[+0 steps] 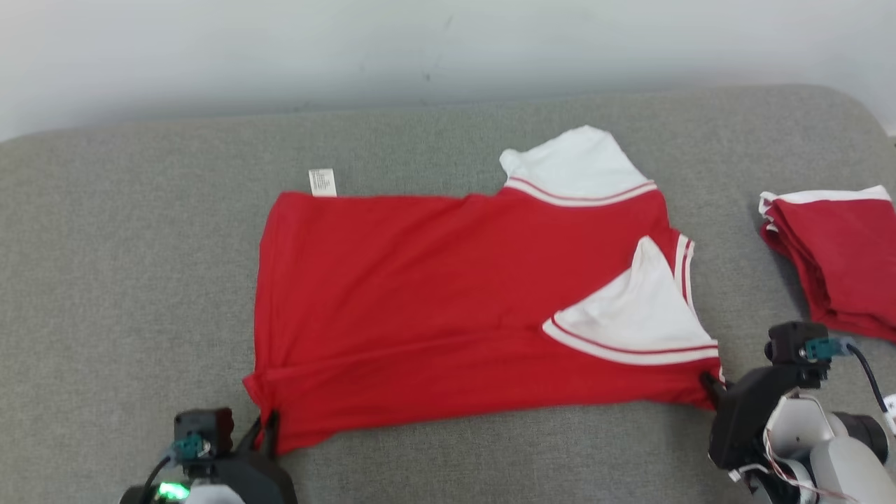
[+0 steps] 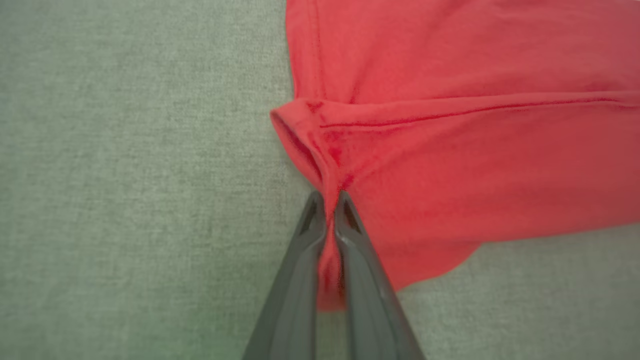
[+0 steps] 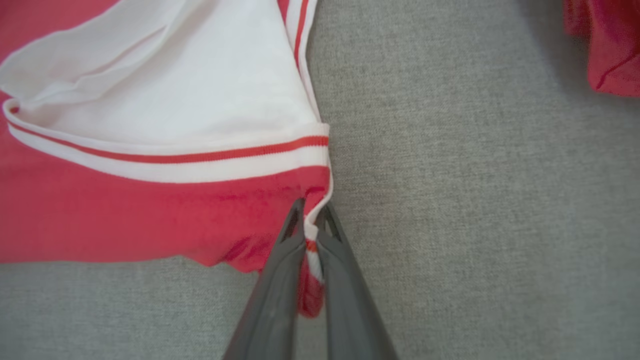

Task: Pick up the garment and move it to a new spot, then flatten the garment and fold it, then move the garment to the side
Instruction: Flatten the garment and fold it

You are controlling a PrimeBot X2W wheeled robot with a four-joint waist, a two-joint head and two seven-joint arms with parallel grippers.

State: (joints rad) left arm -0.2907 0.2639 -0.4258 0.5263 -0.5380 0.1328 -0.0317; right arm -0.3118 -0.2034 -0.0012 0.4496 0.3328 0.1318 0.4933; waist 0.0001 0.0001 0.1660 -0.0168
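Left gripper and right gripper pinch the garment's near corners. Thin bites, so an uneven lift could slip one free.

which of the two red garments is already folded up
The small garment at the far right, a compact stack. The large garment in the middle lies spread out, its near corners pinched by the left gripper and right gripper.
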